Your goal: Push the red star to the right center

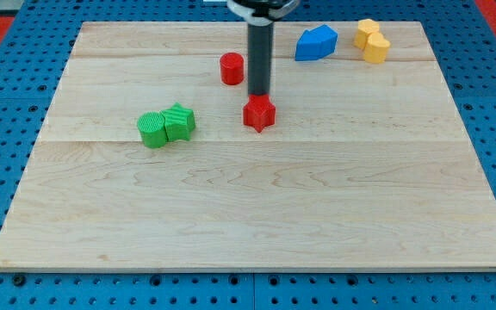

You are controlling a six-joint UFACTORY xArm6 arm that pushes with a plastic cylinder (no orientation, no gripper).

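Note:
The red star [259, 114] lies on the wooden board [257, 207], a little above its middle. My tip [258, 93] stands just above the star in the view, touching or nearly touching its upper edge. The dark rod rises from there to the view's top. A red cylinder [232, 68] stands up and to the left of my tip.
Two green blocks [165, 126], a cylinder and a star, sit together left of the red star. Two blue blocks lie touching at the top right of centre. Two yellow blocks [372, 40] sit together near the top right corner.

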